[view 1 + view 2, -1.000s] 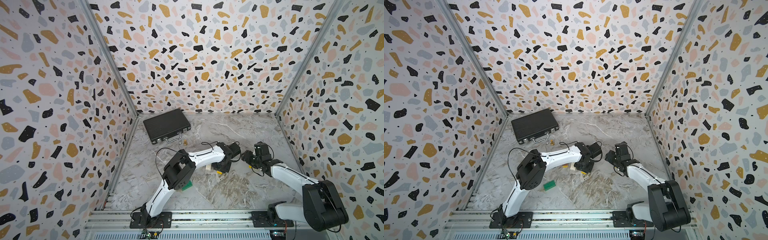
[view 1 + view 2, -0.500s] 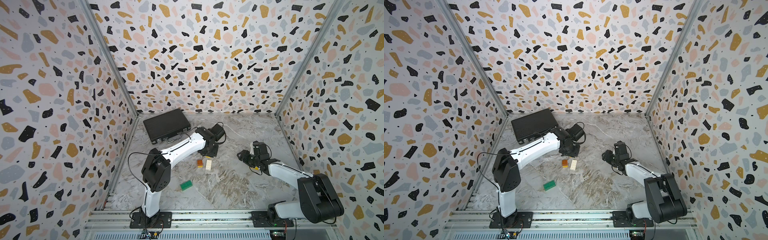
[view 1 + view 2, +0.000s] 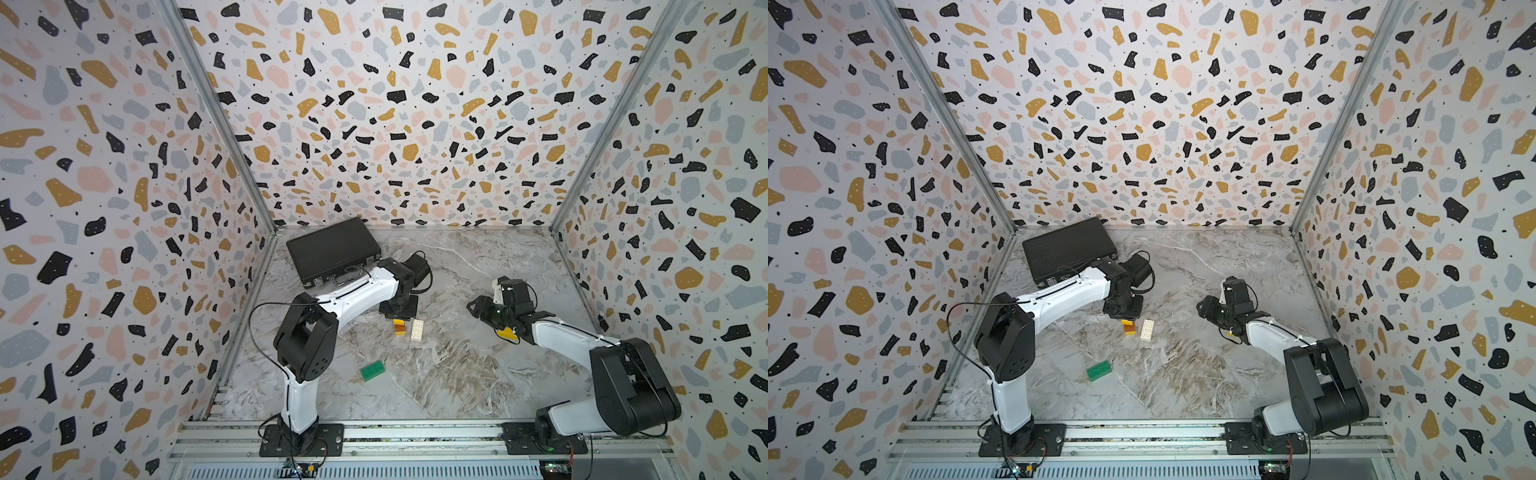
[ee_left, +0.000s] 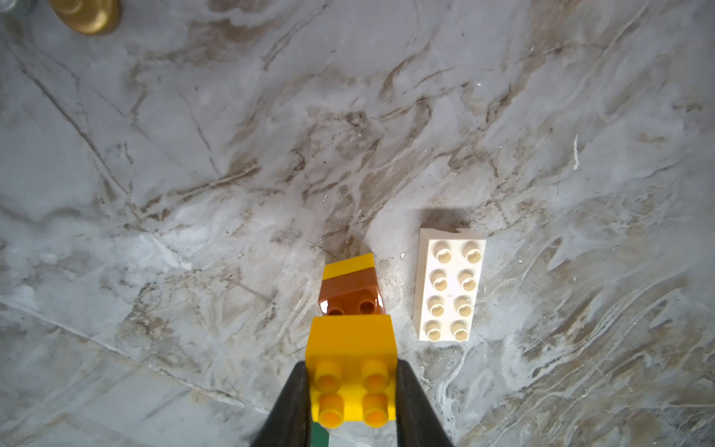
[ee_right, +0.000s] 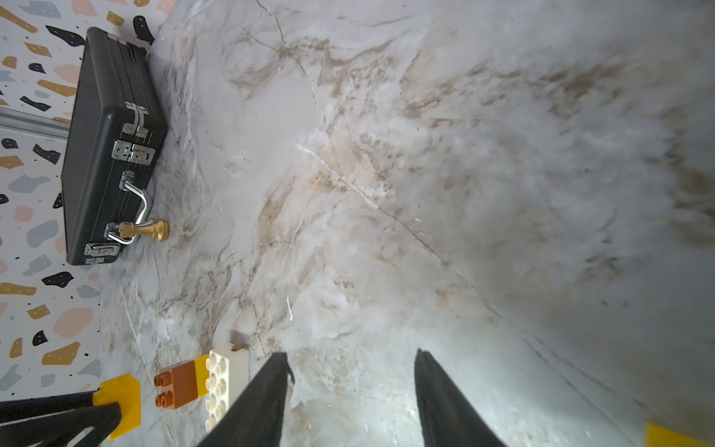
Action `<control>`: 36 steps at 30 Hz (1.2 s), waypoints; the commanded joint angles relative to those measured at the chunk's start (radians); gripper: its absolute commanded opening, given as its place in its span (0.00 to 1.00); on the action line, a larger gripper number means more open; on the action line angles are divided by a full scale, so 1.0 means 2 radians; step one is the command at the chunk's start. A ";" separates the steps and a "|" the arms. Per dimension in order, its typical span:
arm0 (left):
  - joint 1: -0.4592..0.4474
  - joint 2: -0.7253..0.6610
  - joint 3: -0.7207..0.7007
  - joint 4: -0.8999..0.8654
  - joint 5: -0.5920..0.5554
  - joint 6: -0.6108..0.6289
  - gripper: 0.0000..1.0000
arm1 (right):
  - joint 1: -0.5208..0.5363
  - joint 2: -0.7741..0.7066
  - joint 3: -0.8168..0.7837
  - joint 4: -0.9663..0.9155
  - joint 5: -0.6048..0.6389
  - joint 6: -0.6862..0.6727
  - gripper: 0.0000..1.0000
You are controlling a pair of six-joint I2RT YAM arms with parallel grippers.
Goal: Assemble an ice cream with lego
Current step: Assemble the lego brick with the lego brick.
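Lego for the ice cream lies in pieces on the counter (image 3: 457,382): near the middle of both top views a brown-on-yellow pair (image 4: 348,286) sits just beside the white brick (image 4: 449,288), with the green brick (image 3: 372,370) lower left. My left claw (image 4: 352,371) pinches a small yellow brick (image 4: 350,340) close over the brown studs, underside first, likely to finish the stick. My right claw (image 5: 352,363) is spread and empty, at centre right.

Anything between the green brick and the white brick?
Nothing. In both top views only bare marble tabletop separates the green brick from the white brick.
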 commanded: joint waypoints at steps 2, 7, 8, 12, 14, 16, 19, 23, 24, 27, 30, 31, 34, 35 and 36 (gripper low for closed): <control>0.001 0.005 -0.018 0.016 0.019 -0.016 0.22 | 0.003 0.000 0.017 -0.012 -0.001 -0.009 0.56; 0.000 0.002 -0.036 0.029 0.028 -0.031 0.22 | 0.005 0.003 0.020 -0.016 0.001 -0.011 0.56; 0.000 0.002 -0.039 0.030 0.025 -0.033 0.23 | 0.005 0.003 0.021 -0.017 0.001 -0.011 0.56; 0.000 0.004 -0.045 0.030 0.015 -0.040 0.23 | 0.007 0.003 0.022 -0.020 0.004 -0.013 0.56; 0.000 0.006 -0.045 0.030 0.010 -0.041 0.23 | 0.008 0.004 0.024 -0.021 0.005 -0.014 0.56; 0.002 0.008 -0.046 0.030 0.003 -0.043 0.23 | 0.009 0.004 0.023 -0.022 0.004 -0.014 0.56; 0.006 0.010 -0.046 0.031 -0.002 -0.047 0.23 | 0.010 0.005 0.025 -0.022 0.005 -0.014 0.56; 0.008 0.004 -0.050 0.030 -0.014 -0.063 0.23 | 0.010 0.005 0.025 -0.022 0.006 -0.015 0.56; 0.007 0.001 -0.052 0.033 -0.015 -0.067 0.23 | 0.010 0.005 0.026 -0.023 0.006 -0.015 0.56; 0.008 -0.001 -0.058 0.037 -0.006 -0.079 0.23 | 0.011 0.005 0.026 -0.023 0.007 -0.016 0.56; 0.008 0.005 -0.059 0.040 0.009 -0.082 0.23 | 0.012 0.005 0.027 -0.025 0.007 -0.017 0.56; 0.007 0.007 -0.060 0.040 0.012 -0.083 0.23 | 0.012 0.005 0.027 -0.025 0.007 -0.017 0.56; 0.006 0.011 -0.061 0.035 0.014 -0.086 0.23 | 0.013 0.004 0.028 -0.027 0.009 -0.017 0.56; 0.007 0.013 -0.060 0.032 0.013 -0.089 0.23 | 0.013 0.004 0.028 -0.027 0.010 -0.017 0.56; 0.006 0.014 -0.059 0.027 0.013 -0.092 0.23 | 0.013 0.004 0.028 -0.027 0.010 -0.018 0.56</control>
